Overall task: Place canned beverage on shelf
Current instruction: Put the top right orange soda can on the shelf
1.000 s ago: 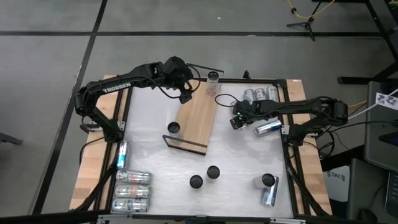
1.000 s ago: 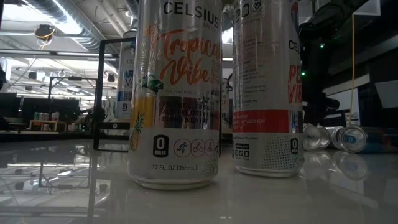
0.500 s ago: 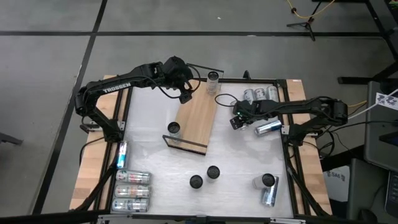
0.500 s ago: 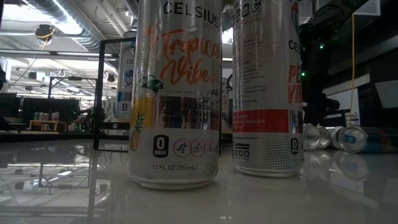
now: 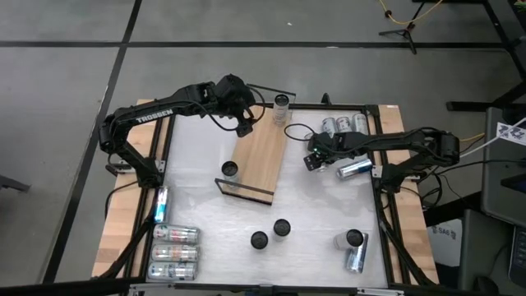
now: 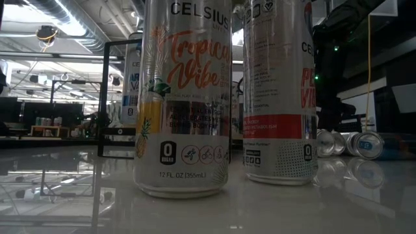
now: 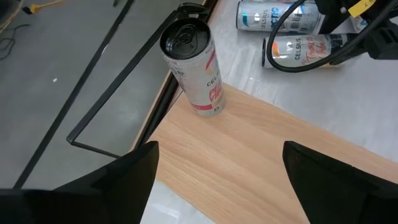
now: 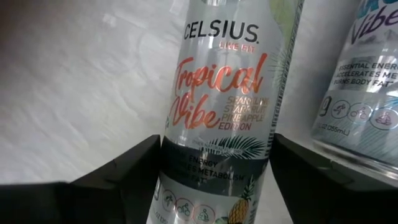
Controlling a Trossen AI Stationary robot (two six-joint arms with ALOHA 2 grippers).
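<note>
High view gives you the shelf (image 5: 260,156) lying slantwise on the worktop (image 5: 205,238), its far short end near the worktop's far edge. One can (image 5: 282,102) stands upright at that far end of the shelf, and another can (image 5: 229,170) stands at its near end, just inside the black wire rail (image 5: 244,191).

Your left pincer (image 5: 244,123) hangs over the far end of the shelf, just beside the far can. Its jaws stand wide apart and hold nothing; the left wrist view shows bare wood between its fingers (image 7: 93,186) and the upright can (image 7: 194,65) beyond them.

Your right pincer (image 5: 315,158) is out over the worktop between the shelf's long side and the right edge. In the right wrist view a lying Tropical Vibe can (image 8: 217,118) sits between its fingers (image 8: 112,186). You cannot tell whether they press on it yet.

More cans lie near the far right corner.
</note>
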